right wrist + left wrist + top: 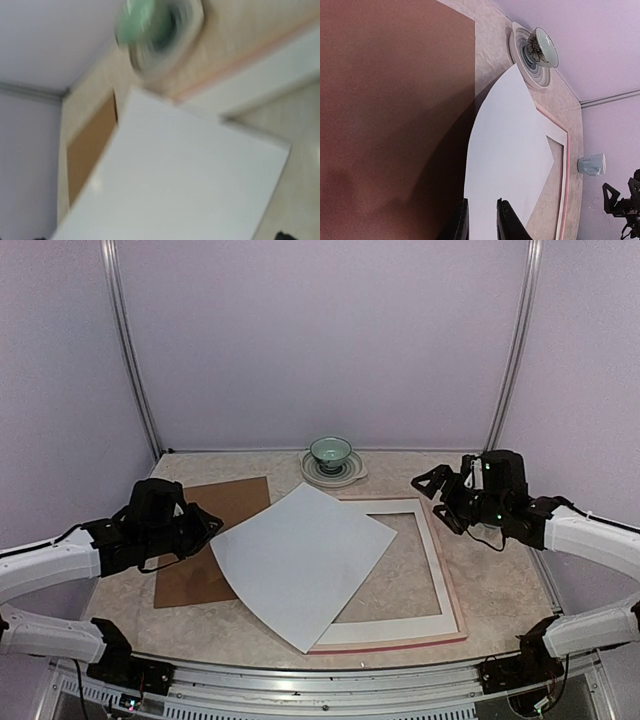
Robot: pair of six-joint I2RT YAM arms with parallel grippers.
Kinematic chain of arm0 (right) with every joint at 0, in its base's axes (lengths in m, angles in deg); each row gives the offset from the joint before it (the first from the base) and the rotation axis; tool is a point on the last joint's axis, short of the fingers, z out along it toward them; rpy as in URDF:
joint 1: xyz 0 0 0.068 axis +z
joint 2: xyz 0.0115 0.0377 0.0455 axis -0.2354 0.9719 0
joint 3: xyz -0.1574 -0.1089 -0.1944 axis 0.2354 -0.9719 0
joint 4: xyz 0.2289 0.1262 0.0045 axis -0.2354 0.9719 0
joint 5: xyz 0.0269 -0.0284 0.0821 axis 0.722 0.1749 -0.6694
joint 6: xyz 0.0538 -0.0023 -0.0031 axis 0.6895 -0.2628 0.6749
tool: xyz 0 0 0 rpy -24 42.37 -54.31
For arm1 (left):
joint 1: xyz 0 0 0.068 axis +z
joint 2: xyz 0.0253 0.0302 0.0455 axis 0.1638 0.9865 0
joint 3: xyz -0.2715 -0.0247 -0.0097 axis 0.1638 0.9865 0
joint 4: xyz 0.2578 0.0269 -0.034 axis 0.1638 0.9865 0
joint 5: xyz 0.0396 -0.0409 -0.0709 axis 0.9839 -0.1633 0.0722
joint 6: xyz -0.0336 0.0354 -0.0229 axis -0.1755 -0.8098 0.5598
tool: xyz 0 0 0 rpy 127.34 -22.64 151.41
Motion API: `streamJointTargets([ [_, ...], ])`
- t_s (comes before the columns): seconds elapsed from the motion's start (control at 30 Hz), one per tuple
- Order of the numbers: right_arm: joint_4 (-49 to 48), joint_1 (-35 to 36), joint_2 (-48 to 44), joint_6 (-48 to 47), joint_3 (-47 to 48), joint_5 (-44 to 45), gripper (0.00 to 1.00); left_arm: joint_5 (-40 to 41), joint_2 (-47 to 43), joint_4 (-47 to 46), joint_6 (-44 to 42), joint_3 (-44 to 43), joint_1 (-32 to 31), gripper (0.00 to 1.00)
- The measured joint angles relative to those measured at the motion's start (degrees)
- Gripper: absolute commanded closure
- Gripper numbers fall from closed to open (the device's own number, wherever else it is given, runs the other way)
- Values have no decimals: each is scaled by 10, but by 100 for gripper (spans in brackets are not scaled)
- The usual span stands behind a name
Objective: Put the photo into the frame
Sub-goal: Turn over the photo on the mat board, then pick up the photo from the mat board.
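Observation:
The photo (300, 560) lies white back up, slightly curled, tilted across the left half of the frame (400, 645). The frame is a thin pink rim flat on the table. My left gripper (212, 526) is held up at the photo's left corner. In the left wrist view its fingers (507, 222) stand a little apart, the white sheet (510, 150) showing through the gap, with nothing pinched. My right gripper (440, 498) hangs open above the frame's far right corner, holding nothing. The right wrist view is blurred; it shows the photo (175, 175) and just the tips of its own fingers.
A white mat border (438, 570) lies inside the pink rim. A brown backing board (205, 560) lies flat at the left, partly under the photo. A green bowl (331, 452) on a plate stands at the back centre. Walls close in on three sides.

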Motion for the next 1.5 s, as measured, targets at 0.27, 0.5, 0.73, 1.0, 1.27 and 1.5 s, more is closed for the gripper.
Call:
streamJointTargets([
  [0.27, -27, 41, 73, 33, -13, -73, 1, -1, -28, -4, 19, 48, 0, 75],
  [0.5, -83, 71, 126, 83, -49, -117, 1, -1, -54, 4, 21, 77, 0, 63],
  [0.73, -128, 117, 193, 126, -51, -148, 5, 18, -44, -2, 0, 80, 9, 49],
  [1.0, -185, 161, 257, 186, -52, -164, 8, 11, 87, -84, -39, 73, 38, 49],
  [1.27, -239, 184, 283, 240, -67, -162, 9, -14, 155, -129, -59, 72, 40, 50],
  [1.5, -285, 191, 318, 270, -69, -159, 9, -28, 155, -146, -63, 72, 40, 50],
])
